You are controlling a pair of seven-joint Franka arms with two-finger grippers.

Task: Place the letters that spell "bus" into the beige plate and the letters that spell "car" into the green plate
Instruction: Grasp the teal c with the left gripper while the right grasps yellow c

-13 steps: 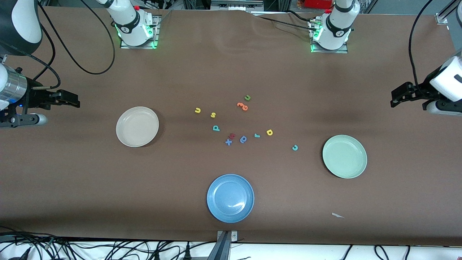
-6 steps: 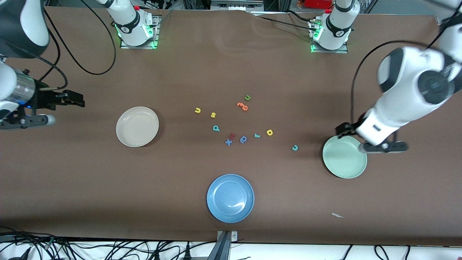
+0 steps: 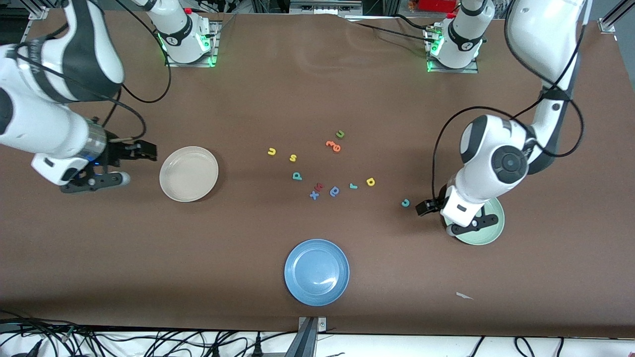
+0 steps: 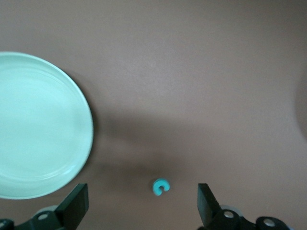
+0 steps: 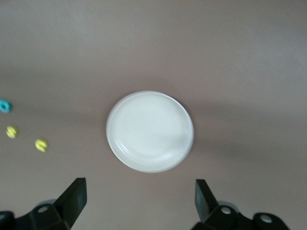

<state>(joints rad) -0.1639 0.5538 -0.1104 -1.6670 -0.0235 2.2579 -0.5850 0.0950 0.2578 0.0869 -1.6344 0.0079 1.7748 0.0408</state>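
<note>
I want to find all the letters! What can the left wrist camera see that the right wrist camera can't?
Only the left wrist view shows the green plate and the teal "c" lying beside it, between the open left gripper's fingers. Only the right wrist view shows the beige plate, two yellow letters and one teal letter, with the open right gripper. Both show the brown table.

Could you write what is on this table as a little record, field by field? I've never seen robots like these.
beige plate: empty, toward the right arm's end of the table
green plate: empty, toward the left arm's end, partly hidden by the left arm
blue plate: empty, nearest the front camera
foam letters: all loose on the table between the beige and green plates
teal c: lies apart from the others, beside the green plate
left tool: open, over the table beside the teal c
right tool: open, beside the beige plate
</note>
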